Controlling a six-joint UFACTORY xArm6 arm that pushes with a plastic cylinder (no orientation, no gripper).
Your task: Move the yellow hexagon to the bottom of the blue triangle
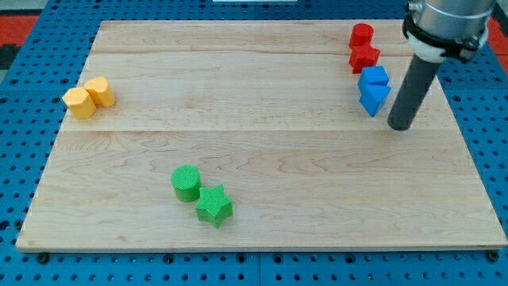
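Two yellow blocks sit touching at the view's left edge of the board: a yellow hexagon (78, 103) and, just up and right of it, a second yellow block (101, 92) whose shape I cannot make out. The blue triangle (372, 98) lies at the view's upper right, touching a blue block (375, 79) above it. My tip (399, 126) rests on the board just right of and slightly below the blue triangle, far from the yellow hexagon.
Two red blocks (363, 35) (364, 57) stand above the blue pair near the board's top edge. A green cylinder (186, 183) and a green star (213, 205) touch each other at the lower middle. The wooden board (262, 151) lies on a blue pegboard.
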